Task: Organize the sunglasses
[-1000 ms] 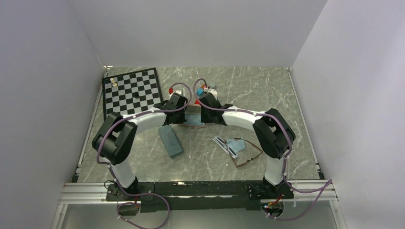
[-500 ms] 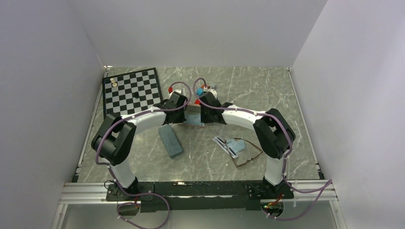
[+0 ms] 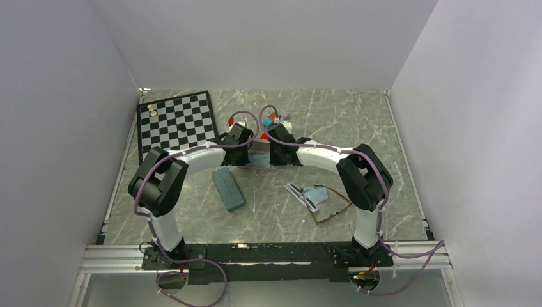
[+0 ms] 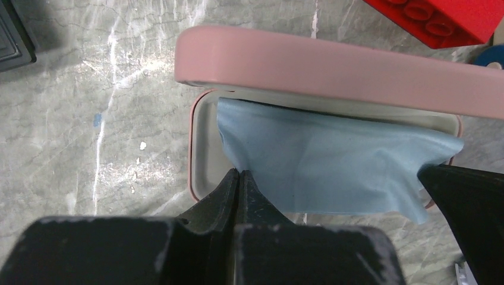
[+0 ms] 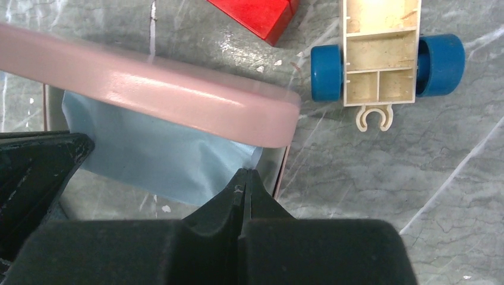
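Observation:
The pale white-grey sunglasses (image 3: 301,194) lie on the table at the front right, beside a folded light blue cloth (image 3: 316,193). The thin reddish-brown pair (image 3: 333,208) lies just to the right of them. Neither gripper is near them. My left gripper (image 4: 239,173) is shut, pinching the left corner of another light blue cloth (image 4: 333,166) that lies in the open pink case (image 4: 201,148). My right gripper (image 5: 245,172) is shut on the right corner of that cloth (image 5: 154,154). The pink lid (image 5: 148,89) stands open above the cloth. Both grippers meet at the case (image 3: 259,155).
A slate-blue case (image 3: 228,188) lies closed at front left of the pink case. A chessboard (image 3: 178,121) with small pieces lies at back left. A red brick (image 4: 440,15) and a blue-wheeled toy chassis (image 5: 380,59) lie just behind the pink case.
Both wrists have barely moved over the pink case. The sunglasses and the slate-blue case have not moved.

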Motion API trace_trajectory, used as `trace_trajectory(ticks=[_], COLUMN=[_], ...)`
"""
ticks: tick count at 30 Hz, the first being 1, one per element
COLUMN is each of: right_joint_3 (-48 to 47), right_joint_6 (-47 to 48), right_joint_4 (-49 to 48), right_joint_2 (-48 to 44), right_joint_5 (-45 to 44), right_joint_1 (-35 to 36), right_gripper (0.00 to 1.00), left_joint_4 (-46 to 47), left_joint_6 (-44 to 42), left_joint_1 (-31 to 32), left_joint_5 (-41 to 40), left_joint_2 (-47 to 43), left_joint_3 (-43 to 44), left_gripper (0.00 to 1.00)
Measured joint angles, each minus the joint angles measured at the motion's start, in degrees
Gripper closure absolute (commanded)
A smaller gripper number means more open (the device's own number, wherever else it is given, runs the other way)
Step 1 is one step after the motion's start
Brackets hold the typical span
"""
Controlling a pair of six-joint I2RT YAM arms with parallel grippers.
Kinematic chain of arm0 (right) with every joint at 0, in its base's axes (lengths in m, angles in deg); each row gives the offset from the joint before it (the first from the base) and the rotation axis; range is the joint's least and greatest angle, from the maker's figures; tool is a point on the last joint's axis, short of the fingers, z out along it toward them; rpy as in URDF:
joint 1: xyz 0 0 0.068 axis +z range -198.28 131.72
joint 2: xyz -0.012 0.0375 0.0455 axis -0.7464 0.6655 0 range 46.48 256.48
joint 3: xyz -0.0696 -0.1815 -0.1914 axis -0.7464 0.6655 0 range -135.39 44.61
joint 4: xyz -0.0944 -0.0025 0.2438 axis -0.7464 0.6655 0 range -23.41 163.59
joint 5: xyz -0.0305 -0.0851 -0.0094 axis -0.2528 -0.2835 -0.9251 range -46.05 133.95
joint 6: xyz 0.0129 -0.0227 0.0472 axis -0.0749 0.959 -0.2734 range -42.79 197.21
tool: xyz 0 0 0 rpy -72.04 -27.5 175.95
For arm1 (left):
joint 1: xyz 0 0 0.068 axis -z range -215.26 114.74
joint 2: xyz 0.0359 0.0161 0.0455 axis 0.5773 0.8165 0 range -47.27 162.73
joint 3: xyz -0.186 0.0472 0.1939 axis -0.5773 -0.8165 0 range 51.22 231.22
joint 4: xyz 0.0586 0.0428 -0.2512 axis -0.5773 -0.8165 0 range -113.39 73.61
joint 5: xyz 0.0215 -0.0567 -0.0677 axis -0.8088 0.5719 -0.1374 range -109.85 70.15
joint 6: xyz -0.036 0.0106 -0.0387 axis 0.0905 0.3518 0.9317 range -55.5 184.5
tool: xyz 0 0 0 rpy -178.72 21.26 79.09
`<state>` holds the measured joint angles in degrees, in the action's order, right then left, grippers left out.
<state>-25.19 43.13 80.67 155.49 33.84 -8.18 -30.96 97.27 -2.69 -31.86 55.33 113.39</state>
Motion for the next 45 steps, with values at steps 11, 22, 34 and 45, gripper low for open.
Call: trace_trajectory(ticks=[11,22,34,45], right_joint_3=[0.17,4.9,4.83,4.85], right_joint_6=[-1.49,-0.09,-0.04,-1.53], right_joint_4=[-0.13,-7.28,-8.92,-7.1], right_joint_2=[0.2,-5.11,-3.08,-0.37], right_joint_5=[-2.21,2.71,6.12,5.2], right_joint_1=[-0.26,-0.04,0.46,0.44], right_gripper=[0.79,0.87,0.92,0.92], left_joint_4=[-0.04,-0.76,-0.92,1.57], left_joint_6=[-0.76,-0.7,-0.52,-0.31], left_joint_1=[-0.04,-0.15,-0.17,-0.83], left_joint_5=[-1.44,-1.53,-1.18,1.6], left_joint_2=[0.31,-2.51,-5.01,1.33], left_joint_3=[0.0,0.0,0.33,0.74], left_gripper=[0.78,0.63,0.8,0.9])
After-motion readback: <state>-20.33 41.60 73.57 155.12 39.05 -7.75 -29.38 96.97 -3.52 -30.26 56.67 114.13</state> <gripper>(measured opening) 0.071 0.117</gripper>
